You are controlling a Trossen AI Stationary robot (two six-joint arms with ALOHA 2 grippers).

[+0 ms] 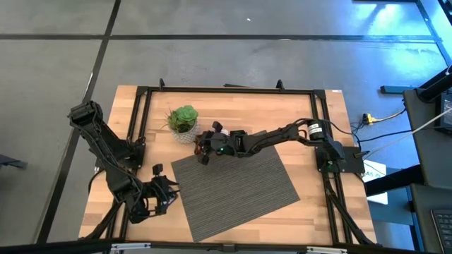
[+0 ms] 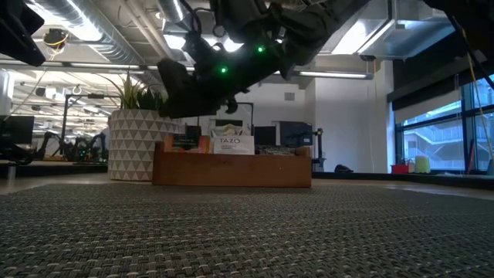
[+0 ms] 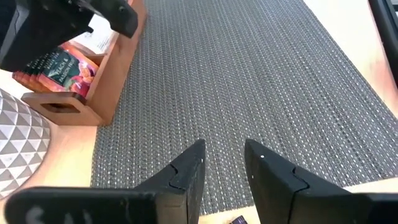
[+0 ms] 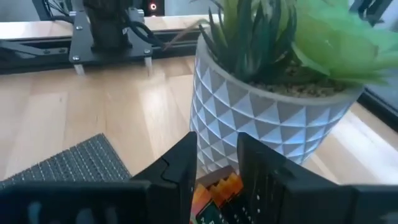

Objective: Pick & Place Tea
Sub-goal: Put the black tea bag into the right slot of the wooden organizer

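Note:
The tea sachets stand upright in a brown wooden tray (image 2: 231, 171) beside the plant. A white printed one (image 2: 231, 144) faces the low view, and orange-red ones (image 3: 62, 68) show in the left wrist view. My right gripper (image 4: 217, 140) hovers open above the tray's plant end, pointing at the pot. An orange sachet's zigzag top edge (image 4: 217, 190) shows low in the gap between its fingers, untouched as far as I can see. My left gripper (image 3: 224, 149) waits open over the grey mat's near left edge.
A green plant in a white patterned pot (image 1: 183, 118) stands just left of the tray, close in front of my right fingers. The grey woven mat (image 1: 236, 187) covers the table's middle. A black frame runs around the table's edge.

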